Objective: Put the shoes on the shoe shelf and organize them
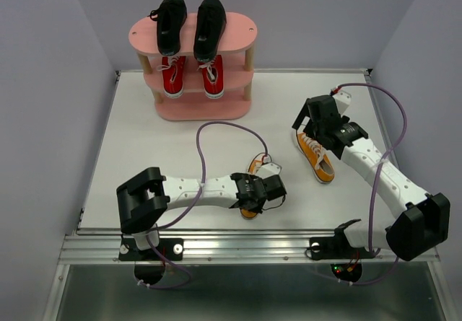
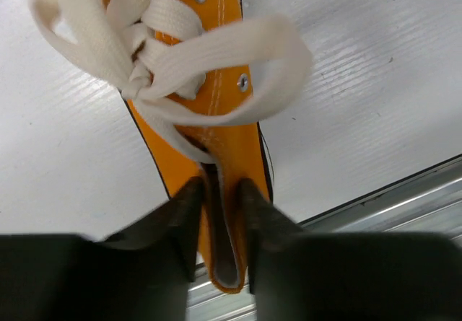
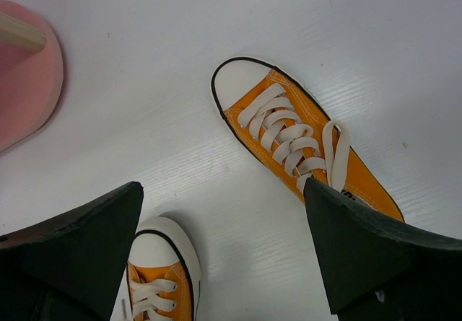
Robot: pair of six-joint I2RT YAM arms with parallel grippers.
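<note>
Along the near edge of the tabletop [image 1: 144,162], the left arm [image 1: 195,190] is being stretched low and rightward from its base at the near left corner, with the wrist being tipped down over the near orange shoe [image 2: 231,141]. That shoe is being gripped by the left gripper [image 2: 220,191]: its orange heel wall is being pinched between the two dark fingers [image 2: 184,213], both of which are touching it. The shoe is lying near the middle of the near edge, heel toward that edge, with its white laces loose.

Toward the right edge, the right arm [image 1: 382,177] is being held raised from its base at the near right corner and angled toward the far left. The right gripper [image 3: 222,185] is being held above the toe end of the right-hand orange shoe [image 3: 289,137], jaws spread wide and nothing being gripped. That shoe is lying flat, toe toward the shelf, well apart from the other.

At the far edge, left of the middle, the shoe shelf [image 1: 144,36] is being occupied by the black shoes [image 1: 171,22] on the top board and the red shoes [image 1: 172,76] on the middle board.
</note>
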